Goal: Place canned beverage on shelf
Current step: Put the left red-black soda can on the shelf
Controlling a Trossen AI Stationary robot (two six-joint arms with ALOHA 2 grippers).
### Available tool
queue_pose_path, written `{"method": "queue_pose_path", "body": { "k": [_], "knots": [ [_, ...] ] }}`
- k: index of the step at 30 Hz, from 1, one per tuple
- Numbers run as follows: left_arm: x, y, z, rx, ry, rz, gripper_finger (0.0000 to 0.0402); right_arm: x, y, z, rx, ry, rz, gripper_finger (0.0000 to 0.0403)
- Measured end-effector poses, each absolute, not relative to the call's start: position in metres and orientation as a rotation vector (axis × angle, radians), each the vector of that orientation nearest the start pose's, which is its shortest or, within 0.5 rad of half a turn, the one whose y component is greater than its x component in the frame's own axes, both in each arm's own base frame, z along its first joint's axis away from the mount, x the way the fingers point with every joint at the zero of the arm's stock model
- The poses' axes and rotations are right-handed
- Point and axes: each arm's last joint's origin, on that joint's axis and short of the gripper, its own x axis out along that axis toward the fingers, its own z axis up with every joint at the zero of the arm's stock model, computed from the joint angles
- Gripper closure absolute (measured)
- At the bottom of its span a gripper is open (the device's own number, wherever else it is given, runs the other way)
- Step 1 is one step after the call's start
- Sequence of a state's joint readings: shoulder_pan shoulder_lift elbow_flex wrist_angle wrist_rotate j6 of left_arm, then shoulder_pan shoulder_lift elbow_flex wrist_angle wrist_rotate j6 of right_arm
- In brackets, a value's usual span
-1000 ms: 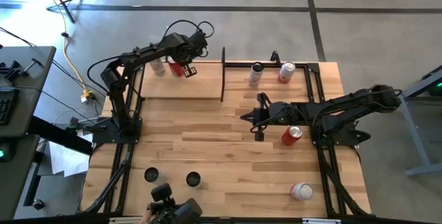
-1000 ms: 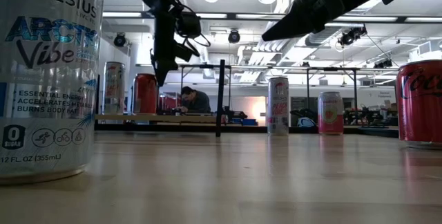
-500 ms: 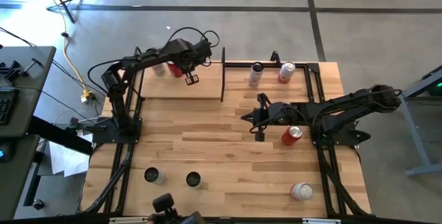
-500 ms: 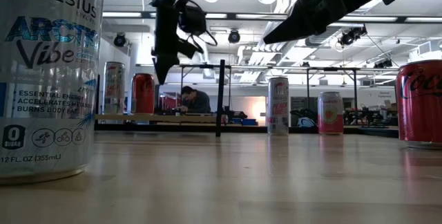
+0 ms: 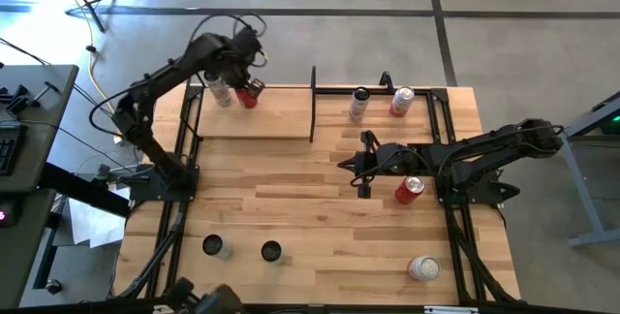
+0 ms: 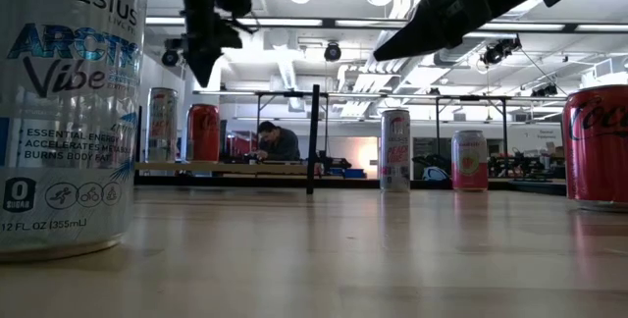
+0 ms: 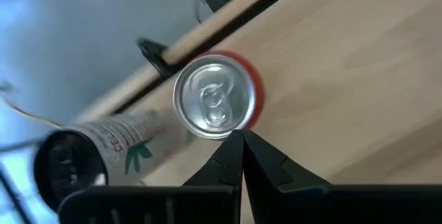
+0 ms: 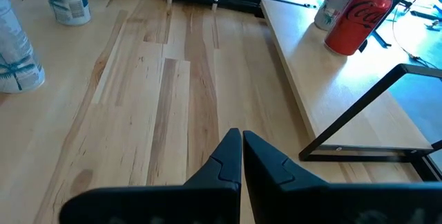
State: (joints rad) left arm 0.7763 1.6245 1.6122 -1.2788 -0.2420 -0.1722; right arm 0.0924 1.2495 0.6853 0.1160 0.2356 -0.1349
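- Your red cola can (image 5: 251,93) stands upright on the shelf (image 5: 276,120), beside a slim white can (image 5: 221,92).
- Left gripper (image 7: 241,148) hovers above it, clenched and empty.
- Right gripper (image 8: 241,148), clenched, waits mid-table.
- Placement looks done; only retreat remains.

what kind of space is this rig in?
Probably an open lab or workshop, not a home: the low view shows exposed ceiling fixtures, a person at a desk behind the shelf, and the high view shows bare concrete floor around the table.

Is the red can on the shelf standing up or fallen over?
Standing up. The red aluminium can shows its round silver top from above and stands tall on the light-wood shelf board.
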Motion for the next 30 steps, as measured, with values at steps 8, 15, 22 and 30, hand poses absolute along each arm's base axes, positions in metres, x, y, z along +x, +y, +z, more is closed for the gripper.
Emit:
{"method": "queue_pose_path", "body": {
  "k": [8, 15, 22, 30],
  "knots": [
    [0.202, 0.247, 0.326, -0.601, 1.136, 0.997, 0.0401, 0.262, 0.018, 0.233, -0.200, 0.447, -0.103, 0.0403],
    [0.198, 0.261, 0.314, -0.693, 1.139, 0.981, 0.0401, 0.262, 0.018, 0.233, -0.204, 0.447, -0.101, 0.0403],
    [0.202, 0.267, 0.308, -0.694, 1.137, 0.974, 0.0401, 0.262, 0.018, 0.232, -0.204, 0.449, -0.101, 0.0403],
    [0.202, 0.267, 0.307, -0.643, 1.161, 0.936, 0.0401, 0.262, 0.018, 0.232, -0.204, 0.452, -0.100, 0.0403]
  ]
}}
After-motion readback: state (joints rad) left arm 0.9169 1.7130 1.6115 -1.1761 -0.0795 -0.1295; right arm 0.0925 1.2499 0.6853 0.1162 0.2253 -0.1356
